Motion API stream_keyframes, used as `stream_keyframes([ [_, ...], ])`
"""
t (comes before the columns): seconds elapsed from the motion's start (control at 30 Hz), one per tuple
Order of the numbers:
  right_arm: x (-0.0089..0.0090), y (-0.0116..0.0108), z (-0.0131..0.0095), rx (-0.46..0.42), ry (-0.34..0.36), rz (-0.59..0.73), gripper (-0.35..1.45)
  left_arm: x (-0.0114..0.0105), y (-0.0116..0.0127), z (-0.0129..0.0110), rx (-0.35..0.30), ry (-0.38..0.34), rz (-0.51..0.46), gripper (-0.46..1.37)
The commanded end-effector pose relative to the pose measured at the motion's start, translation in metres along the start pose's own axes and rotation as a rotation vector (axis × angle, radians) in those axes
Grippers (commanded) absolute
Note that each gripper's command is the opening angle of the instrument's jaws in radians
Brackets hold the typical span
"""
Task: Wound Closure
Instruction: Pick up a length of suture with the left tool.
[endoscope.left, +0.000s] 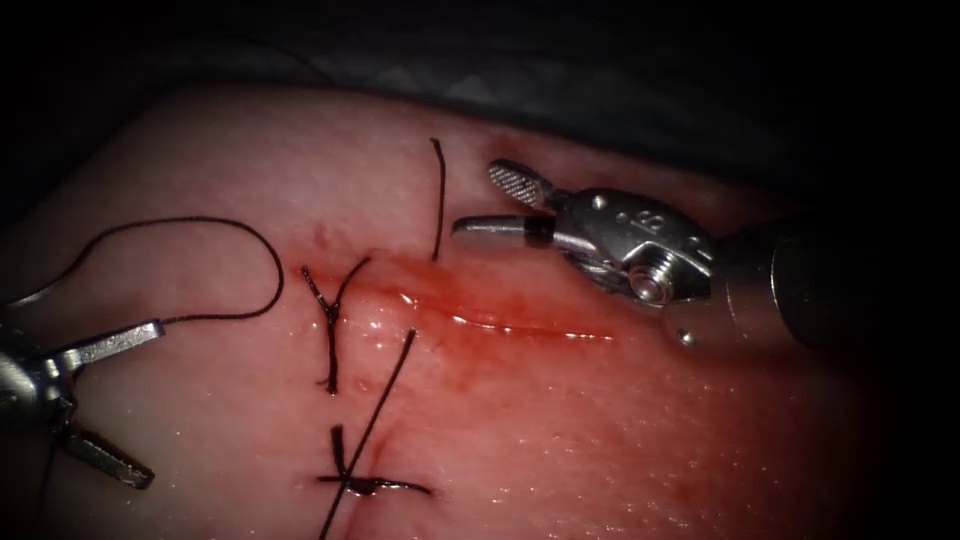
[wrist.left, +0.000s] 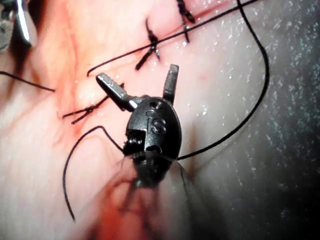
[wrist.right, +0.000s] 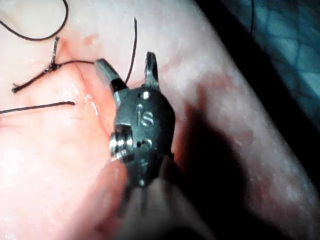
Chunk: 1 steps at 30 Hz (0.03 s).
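The cut (endoscope.left: 500, 322) runs across the tissue (endoscope.left: 620, 440), wet with red fluid. A knotted stitch (endoscope.left: 330, 315) crosses its left end, and a second knot (endoscope.left: 352, 485) lies nearer the front. My left tool (endoscope.left: 150, 405) stands at the far left with its jaws wide open and nothing between them. A long thread loop (endoscope.left: 270, 262) curls past its upper jaw. My right tool (endoscope.left: 478, 203) hovers just above the cut's middle, open and holding nothing. A loose thread end (endoscope.left: 440, 200) stands beside its tips.
A straight strand (endoscope.left: 375, 420) runs from the cut down past the front knot. Dark cloth (endoscope.left: 650, 90) borders the tissue at the back. In the left wrist view the left tool (wrist.left: 137, 75) sits over pale tissue, near tied stitches (wrist.left: 152, 45).
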Motion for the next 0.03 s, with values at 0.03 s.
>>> stream_keyframes([
  [0.03, 0.0, 0.0001, -0.0001, 0.007, 0.003, 0.0, 1.31, 0.0, 0.0, 0.0001, -0.003, -0.001, 0.0, 0.83],
])
